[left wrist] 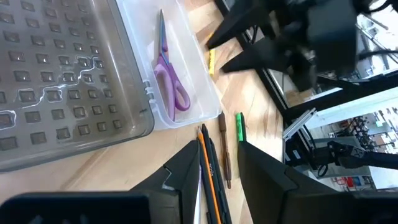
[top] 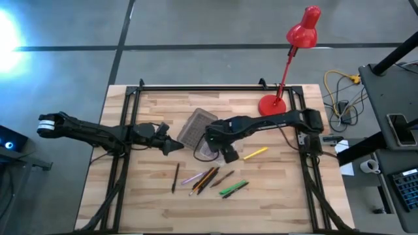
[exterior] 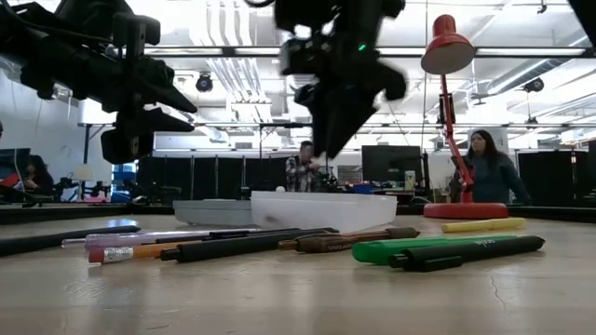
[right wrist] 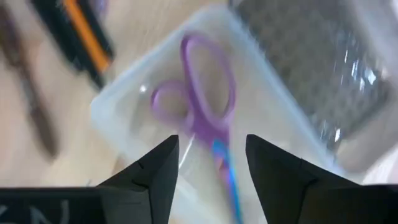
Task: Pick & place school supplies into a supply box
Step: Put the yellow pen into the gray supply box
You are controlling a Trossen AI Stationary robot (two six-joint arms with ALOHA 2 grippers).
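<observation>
Left gripper (top: 175,147): fingers apart, empty, being held beside supply box (top: 204,151) near bench centre. Right gripper (right wrist: 208,163): apart, being held over box, purple scissors (right wrist: 202,121) inside. Pens (top: 210,179) lying diagonally toward front edge, nearer right gripper.

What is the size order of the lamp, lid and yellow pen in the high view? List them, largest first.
1. lamp, by far the longest, spanning from its head to its base.
2. lid, a broad grey rectangle.
3. yellow pen, clearly shorter than the lid and very thin.
</observation>
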